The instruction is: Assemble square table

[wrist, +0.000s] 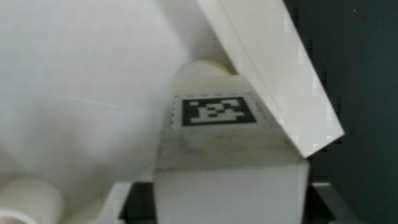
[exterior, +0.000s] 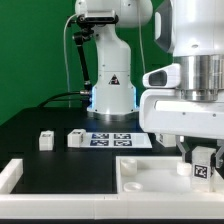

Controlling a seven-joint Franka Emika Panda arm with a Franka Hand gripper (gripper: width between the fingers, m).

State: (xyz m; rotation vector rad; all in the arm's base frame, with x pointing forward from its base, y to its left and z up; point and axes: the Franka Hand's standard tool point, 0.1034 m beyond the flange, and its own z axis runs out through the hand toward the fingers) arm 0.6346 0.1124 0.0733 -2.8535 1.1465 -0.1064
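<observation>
You have the two-finger gripper (exterior: 203,158) low over the exterior view's right side of the large flat white plastic square panel (exterior: 160,180), which lies at the near edge of the black table (exterior: 30,125). One short white tagged leg (exterior: 203,171) stands between the jaws, its black-and-white tag facing the exterior camera. The wrist view shows the same leg centred, with the panel's white surface beside it and a slanted white edge crossing just past its rounded end. The jaws stand one on either side of this leg, and the pads press on it. You cannot tell whether the leg's foot is seated in a socket or only rests on the panel. Two more short white legs (exterior: 45,140) (exterior: 76,139) sit loose and well apart from the panel, toward the exterior view's left. They lie just beside the marker board (exterior: 112,140), and a fourth leg is in view behind the gripper. The long low white border wall (exterior: 12,172) runs along the near left. My finding is that the step in hand is taking hold of this leg at the panel, early in the assembly, with no leg shown fixed. The next move calls for a release of the leg. Before you turn it at its corner socket, confirm that it stays upright and clear of that slanted edge.
</observation>
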